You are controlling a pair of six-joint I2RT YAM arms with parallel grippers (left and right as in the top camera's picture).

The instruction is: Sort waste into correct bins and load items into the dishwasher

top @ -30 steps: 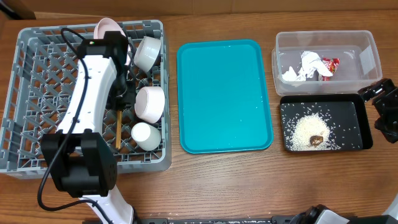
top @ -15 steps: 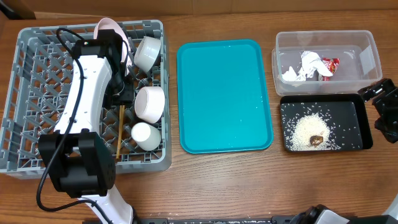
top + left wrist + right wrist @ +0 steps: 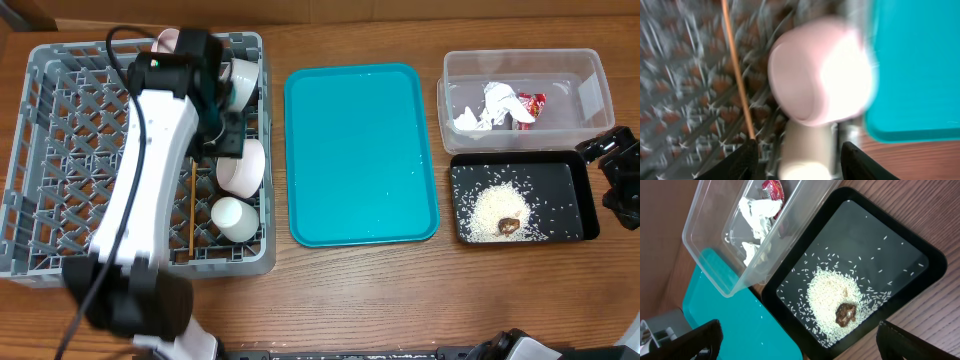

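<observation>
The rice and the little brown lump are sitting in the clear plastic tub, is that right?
No. The rice and the brown lump sit in the black tray, not the clear plastic tub, which holds the crumpled paper and wrapper. The right wrist view shows it.

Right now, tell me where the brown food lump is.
Overhead, the brown food lump lies on the rice pile in the black tray, on the right side, beside the clear tub.
</observation>
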